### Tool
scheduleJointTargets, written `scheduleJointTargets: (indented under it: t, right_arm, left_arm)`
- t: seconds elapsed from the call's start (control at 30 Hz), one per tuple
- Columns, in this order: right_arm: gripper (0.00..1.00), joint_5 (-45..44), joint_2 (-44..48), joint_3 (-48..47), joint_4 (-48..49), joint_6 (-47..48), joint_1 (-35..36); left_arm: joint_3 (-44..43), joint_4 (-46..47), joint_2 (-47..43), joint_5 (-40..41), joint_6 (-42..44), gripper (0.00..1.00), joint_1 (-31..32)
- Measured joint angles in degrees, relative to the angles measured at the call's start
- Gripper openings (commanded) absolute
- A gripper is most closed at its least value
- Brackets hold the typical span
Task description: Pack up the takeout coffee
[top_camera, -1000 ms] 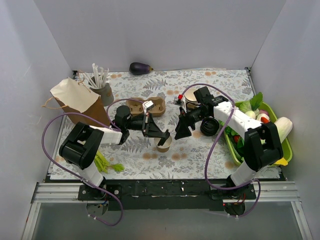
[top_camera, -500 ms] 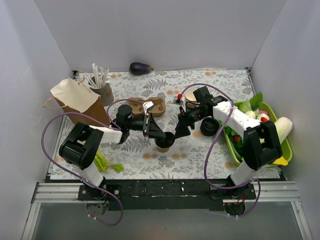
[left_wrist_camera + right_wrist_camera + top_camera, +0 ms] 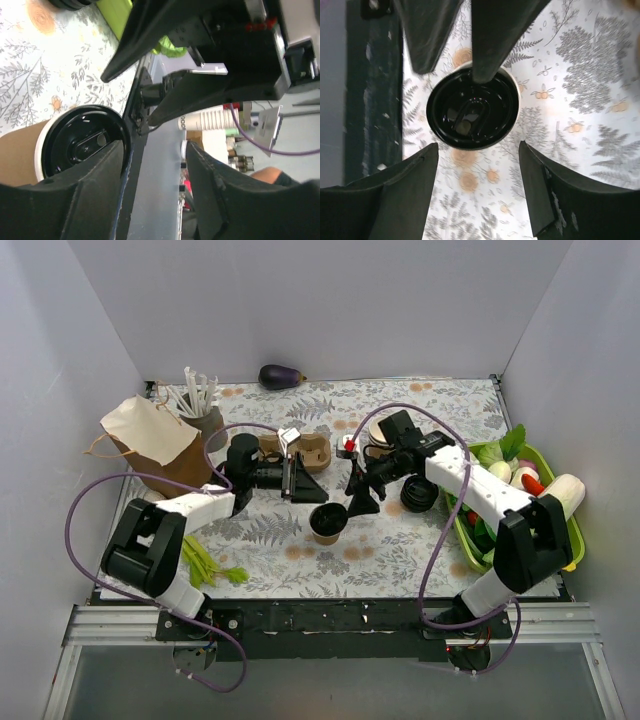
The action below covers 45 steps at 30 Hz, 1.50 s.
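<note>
Coffee cup point(image 3: 328, 523) stood lidded on the table point(image 3: 400, 560) — untouched. Left gripper point(image 3: 312, 490) and right gripper point(image 3: 356, 502) flanked it, both jaws spread, empty.

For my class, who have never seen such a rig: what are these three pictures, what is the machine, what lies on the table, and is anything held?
Two robot arms sit at the table's near edge. One picture looks down from above; the other two come from cameras on each wrist. The left gripper and right gripper are both open and hold nothing. Between them stands the coffee cup with its black lid on. Around it lie a paper bag, a cup of straws, an eggplant, loose lids and a green tray of vegetables.
</note>
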<state>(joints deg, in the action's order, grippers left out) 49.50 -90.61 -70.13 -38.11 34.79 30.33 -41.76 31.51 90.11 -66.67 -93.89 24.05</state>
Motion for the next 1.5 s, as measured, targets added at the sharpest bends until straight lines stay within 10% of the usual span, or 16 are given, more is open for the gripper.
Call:
scheduleJointTargets:
  t: [0.43,1.5]
  right_arm:
    - [0.63,-13.8,9.1,0.6,-7.8,33.2,14.4]
    - [0.17,-29.0,6.9,4.2,-5.4,36.8,23.7]
  left_arm:
    - [-11.2,-37.2,-12.1,19.4,27.5,0.74,-0.4]
    - [-7.4,-43.0,-18.2,26.4,30.0,0.72,-2.6]
